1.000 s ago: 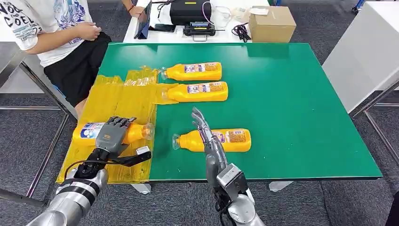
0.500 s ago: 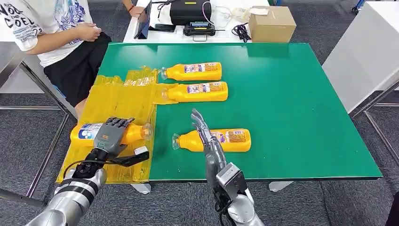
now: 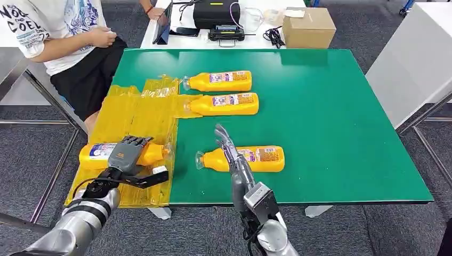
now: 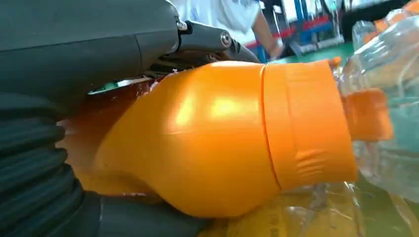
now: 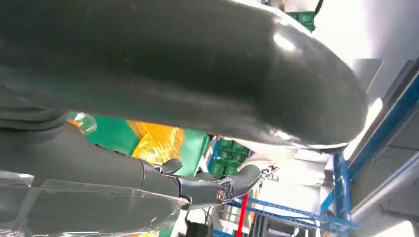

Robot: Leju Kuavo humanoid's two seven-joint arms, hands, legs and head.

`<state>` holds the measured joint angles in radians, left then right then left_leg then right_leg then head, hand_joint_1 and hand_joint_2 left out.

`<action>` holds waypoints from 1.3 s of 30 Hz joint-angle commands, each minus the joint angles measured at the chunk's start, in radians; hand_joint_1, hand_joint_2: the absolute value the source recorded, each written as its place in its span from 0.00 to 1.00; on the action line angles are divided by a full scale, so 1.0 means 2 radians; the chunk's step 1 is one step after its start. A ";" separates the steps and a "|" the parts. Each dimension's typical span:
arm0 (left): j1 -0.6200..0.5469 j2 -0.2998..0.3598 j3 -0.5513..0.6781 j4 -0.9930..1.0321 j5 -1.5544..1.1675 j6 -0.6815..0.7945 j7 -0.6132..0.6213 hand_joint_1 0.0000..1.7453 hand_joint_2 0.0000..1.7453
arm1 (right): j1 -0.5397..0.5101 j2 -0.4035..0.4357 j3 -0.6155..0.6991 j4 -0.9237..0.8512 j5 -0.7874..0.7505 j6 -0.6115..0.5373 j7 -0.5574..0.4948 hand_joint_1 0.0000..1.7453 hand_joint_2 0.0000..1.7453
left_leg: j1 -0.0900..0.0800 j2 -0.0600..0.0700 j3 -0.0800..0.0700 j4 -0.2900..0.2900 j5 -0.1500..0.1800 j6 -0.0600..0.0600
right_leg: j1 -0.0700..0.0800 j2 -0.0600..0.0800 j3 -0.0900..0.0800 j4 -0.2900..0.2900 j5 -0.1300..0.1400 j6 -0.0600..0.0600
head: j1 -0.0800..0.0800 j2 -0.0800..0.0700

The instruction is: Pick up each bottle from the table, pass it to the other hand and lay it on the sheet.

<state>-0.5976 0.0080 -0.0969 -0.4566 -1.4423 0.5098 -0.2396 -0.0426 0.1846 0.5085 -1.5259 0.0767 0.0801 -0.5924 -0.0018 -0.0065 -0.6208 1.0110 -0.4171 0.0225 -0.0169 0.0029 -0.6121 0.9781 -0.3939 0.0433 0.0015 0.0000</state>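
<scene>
Left hand [image 3: 126, 155]: my fingers are draped over the middle of a bottle [image 3: 96, 152] that lies on the sheet [image 3: 133, 114], near its front edge. The left wrist view shows my thumb and fingers bracketing its shoulder [image 4: 217, 133]. Whether I grip it firmly or merely rest on it, I cannot tell.

Right hand [image 3: 230, 149]: held edge-on over the near bottle [image 3: 261, 158], fingers straight and extended, holding nothing. They do not touch the bottle.

Bottles on the table: the near bottle lies on the green table [image 3: 330, 106], on its side, neck toward the sheet. Two more, the middle bottle [image 3: 226, 104] and the far bottle [image 3: 221, 81], lie side by side farther off, their caps at the sheet's corner.

Handling, judged: rigid plastic, smooth and glossy, so likely slippery. Being round and on their sides, they will probably roll if nudged. How full they are is not discernible, so I cannot judge their weight.

Where to hold, judged: around the labelled body, across its width. The tapering shoulder would let my fingers slide toward the cap.

Sheet: thin yellow film, crumpled at its far edge; likely to shift or bunch under a dragged bottle.

Hidden or unclear: my left palm covers its bottle's mid-section. The right wrist view looks past my own dark cover and fingers [image 5: 207, 187], with the near bottle not discernible. A person [image 3: 58, 32] sits beyond the table's left corner, cut off by the frame.
</scene>
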 commanded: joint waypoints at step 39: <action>0.064 -0.074 0.116 -0.154 0.536 -0.119 -0.229 0.00 1.00 | -0.038 0.017 -0.015 0.112 -0.016 0.010 0.012 0.00 0.00 | 0.001 -0.004 0.006 0.000 0.001 -0.001 | 0.001 -0.004 0.007 0.000 -0.002 0.000 | 0.000 0.000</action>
<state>-0.5660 -0.0736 0.2090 -0.4937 -0.5195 -0.1340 -0.6768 -0.0949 0.2209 0.4795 -1.3386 0.0202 0.1323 -0.5722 -0.0018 -0.0153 -0.6104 1.0104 -0.4145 0.0221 -0.0170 -0.0049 -0.5999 0.9782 -0.3971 0.0446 0.0015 0.0000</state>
